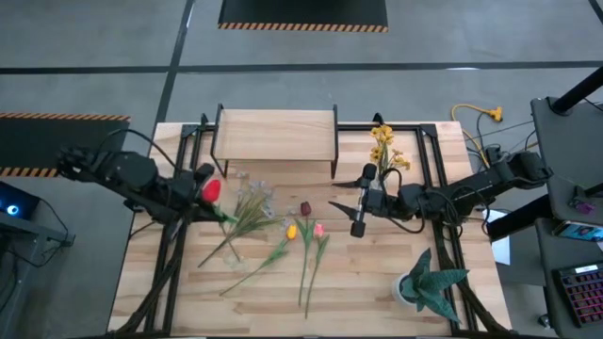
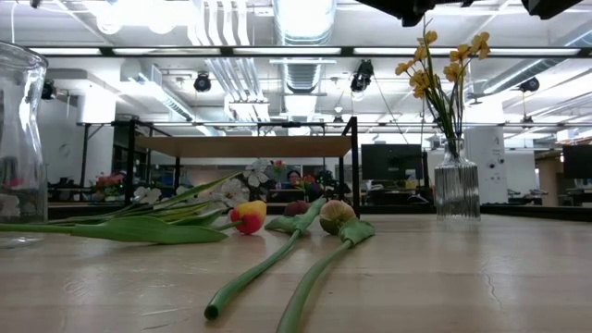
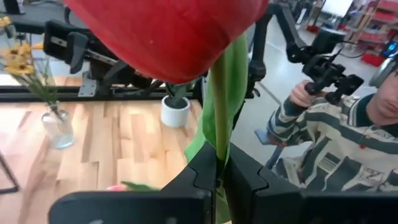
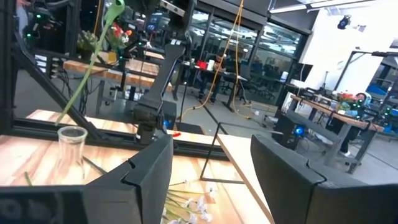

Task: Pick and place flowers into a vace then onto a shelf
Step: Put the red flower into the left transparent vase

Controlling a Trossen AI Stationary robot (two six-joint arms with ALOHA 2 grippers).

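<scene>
My left gripper (image 1: 201,190) is over the table's left side, shut on a red tulip (image 1: 210,189) whose bloom (image 3: 168,37) fills the top of the left wrist view. My right gripper (image 1: 356,201) hangs open and level over the middle right, holding nothing. A pale blossom spray (image 1: 250,202) and maroon (image 1: 304,208), yellow (image 1: 290,231) and pink (image 1: 318,230) tulips lie flat on the table. Yellow flowers stand in a ribbed glass vase (image 2: 456,180). An empty glass vase (image 4: 71,152) stands near the left. The shelf (image 1: 276,135) is at the far edge. My left gripper pinches the red tulip's green stem (image 3: 219,146) between its two fingers, a short way below the bloom. The stem runs across the fingers. The bloom stands above them and a leaf (image 3: 202,143) hangs beside the stem. The stem's lower end hangs below the fingers.
A green spiky potted plant (image 1: 429,282) stands at the near right corner. Black frame rails (image 1: 184,151) run along the table's left and right sides. Beyond the table a person in a striped sleeve (image 3: 323,143) holds a device.
</scene>
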